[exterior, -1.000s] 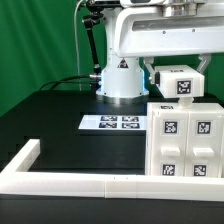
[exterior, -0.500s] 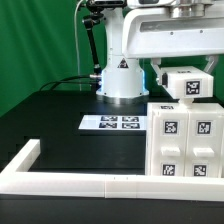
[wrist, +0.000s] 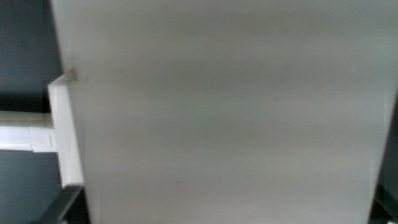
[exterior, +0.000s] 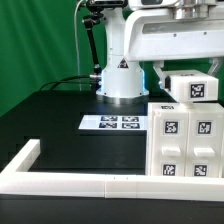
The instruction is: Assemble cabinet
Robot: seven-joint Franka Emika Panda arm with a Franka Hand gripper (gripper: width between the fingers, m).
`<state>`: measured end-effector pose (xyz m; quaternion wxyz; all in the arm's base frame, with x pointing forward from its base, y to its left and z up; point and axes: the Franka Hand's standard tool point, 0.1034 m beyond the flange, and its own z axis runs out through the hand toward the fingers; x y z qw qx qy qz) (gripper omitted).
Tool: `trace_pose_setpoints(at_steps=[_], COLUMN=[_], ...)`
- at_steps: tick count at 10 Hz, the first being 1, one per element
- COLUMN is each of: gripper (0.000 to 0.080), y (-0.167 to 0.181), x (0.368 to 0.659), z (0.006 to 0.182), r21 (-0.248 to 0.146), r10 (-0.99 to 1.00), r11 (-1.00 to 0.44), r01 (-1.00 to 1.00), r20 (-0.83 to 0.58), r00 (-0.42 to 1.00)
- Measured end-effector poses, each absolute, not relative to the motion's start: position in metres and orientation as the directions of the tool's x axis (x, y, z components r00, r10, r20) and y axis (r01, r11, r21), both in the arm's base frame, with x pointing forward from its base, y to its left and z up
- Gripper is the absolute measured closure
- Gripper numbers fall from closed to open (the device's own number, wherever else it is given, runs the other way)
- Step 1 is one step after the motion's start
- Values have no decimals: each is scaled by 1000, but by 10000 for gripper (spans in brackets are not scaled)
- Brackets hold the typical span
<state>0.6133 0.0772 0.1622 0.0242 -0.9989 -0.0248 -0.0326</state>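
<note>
A black table in front of a green backdrop is being shown in the exterior view. The cabinet (exterior: 186,142), a white blocky box with four square black-and-white tags on its front, is being seen at the exterior view's right, just behind the long white border rail (exterior: 60,180). Above it, a smaller white block (exterior: 192,87) bearing two tags is being held up beneath the white arm (exterior: 175,38); whether it is touching the cabinet cannot be told. The claw's fingers can be made out on either side of the block, partly open, and the block is most likely being clamped between them. The marker board (exterior: 113,123) is being seen lying flat near the robot's base. The wrist view is being filled by a plain white face (wrist: 231,110); which part it belongs to cannot be told. The cabinet is being judged stiff, light and hollow, with smooth plastic faces likely to slip. Hold is best taken across two opposite flat sides, near the middle, so that tilting is being avoided.
</note>
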Motion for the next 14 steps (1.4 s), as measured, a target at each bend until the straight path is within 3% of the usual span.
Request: trace_pose_setpoints(at_steps=[14], gripper=[253], y=[78], x=[616], z=[155], r21=[-48], r10=[19], r11=[-999], r01=[24], r20=[92], r00=[996])
